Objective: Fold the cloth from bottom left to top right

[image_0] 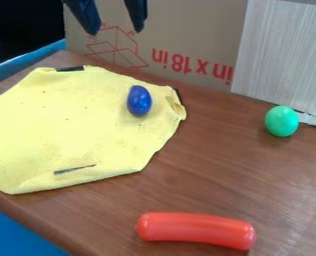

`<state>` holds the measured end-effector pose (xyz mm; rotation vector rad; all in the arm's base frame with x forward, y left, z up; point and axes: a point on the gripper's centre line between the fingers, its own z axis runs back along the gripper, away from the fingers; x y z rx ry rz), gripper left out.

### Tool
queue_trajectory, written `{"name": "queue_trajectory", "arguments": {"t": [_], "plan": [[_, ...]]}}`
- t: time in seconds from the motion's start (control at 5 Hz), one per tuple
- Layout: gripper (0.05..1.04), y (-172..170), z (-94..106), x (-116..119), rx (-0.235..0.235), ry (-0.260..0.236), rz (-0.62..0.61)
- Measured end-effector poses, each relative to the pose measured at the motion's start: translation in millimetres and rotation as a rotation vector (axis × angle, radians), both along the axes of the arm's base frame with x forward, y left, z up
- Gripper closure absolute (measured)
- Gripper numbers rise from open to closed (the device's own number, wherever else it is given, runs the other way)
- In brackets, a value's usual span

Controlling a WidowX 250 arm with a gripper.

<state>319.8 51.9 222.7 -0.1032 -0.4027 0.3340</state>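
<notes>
Gripper [115,32] spread at eleven o'clock, yellow cloth [74,130] mostly flat at nine, blue egg [139,101] atop cloth's two-o'clock side, green egg [281,121] at three
</notes>
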Motion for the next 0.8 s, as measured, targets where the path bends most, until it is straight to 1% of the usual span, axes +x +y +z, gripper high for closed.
{"name": "queue_trajectory", "arguments": {"t": [0.2, 0.4, 0.6, 0.8], "plan": [[0.084, -1, -10.6, 1, -0.011, 0.032, -0.003], [0.084, 18, -23.7, -7, -0.023, 0.047, 0.035], [0.084, 32, -23.3, -16, 0.001, 0.020, 0.049], [0.084, 47, -28.7, -26, 0.016, 0.016, 0.073]]}}
